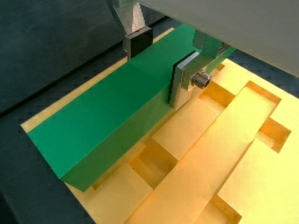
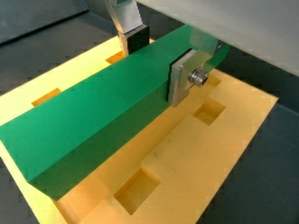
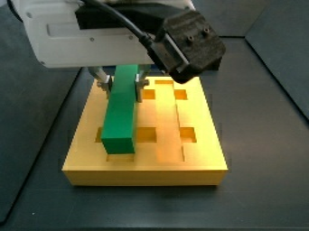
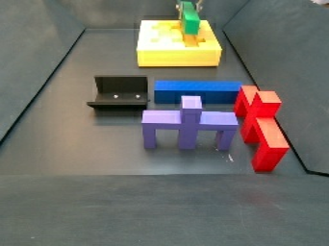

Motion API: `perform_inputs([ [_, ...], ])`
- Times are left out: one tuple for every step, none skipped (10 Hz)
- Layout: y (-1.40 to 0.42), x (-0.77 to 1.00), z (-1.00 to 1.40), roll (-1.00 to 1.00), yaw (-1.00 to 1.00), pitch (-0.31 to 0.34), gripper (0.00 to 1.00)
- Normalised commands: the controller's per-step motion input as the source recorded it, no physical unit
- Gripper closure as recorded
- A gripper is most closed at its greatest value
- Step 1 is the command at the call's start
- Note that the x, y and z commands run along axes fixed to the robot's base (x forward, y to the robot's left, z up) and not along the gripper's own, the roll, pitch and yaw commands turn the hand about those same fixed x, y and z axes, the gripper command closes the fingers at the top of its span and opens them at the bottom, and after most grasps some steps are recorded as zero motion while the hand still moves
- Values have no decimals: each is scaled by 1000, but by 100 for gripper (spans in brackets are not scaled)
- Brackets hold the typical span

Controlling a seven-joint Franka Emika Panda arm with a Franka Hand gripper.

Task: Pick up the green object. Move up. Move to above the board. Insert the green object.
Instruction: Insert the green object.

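Observation:
The green object is a long green bar, and my gripper is shut on it near its middle, with a finger on each long side. Both wrist views show the grip, with the green object running lengthwise over the board. The yellow board has grooves and square holes beneath the bar. In a side view the green object lies along the left part of the board under the gripper. Whether it touches the board cannot be told. The far side view shows the green object over the board.
In front of the board stand the dark fixture, a blue bar, a purple piece and one red piece. Dark walls enclose the floor.

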Motion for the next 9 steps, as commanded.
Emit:
perform_inputs([
  [131,0,-503,-126,0,-91,100],
  [180,-106,-451,-173,-26,-109,100],
  [86,-126,-420,-227,-37,-123,100],
  [40,-77,-391,-171,-23,-103,100],
  [0,-31,-389,-101,0,-97,100],
  [-137,0,-411,-67,49,-76,100],
  [-106,0,-431,-57,0,-64,100],
  [0,0,0,-50,0,0,100],
  [0,0,0,0,0,0,100],
])
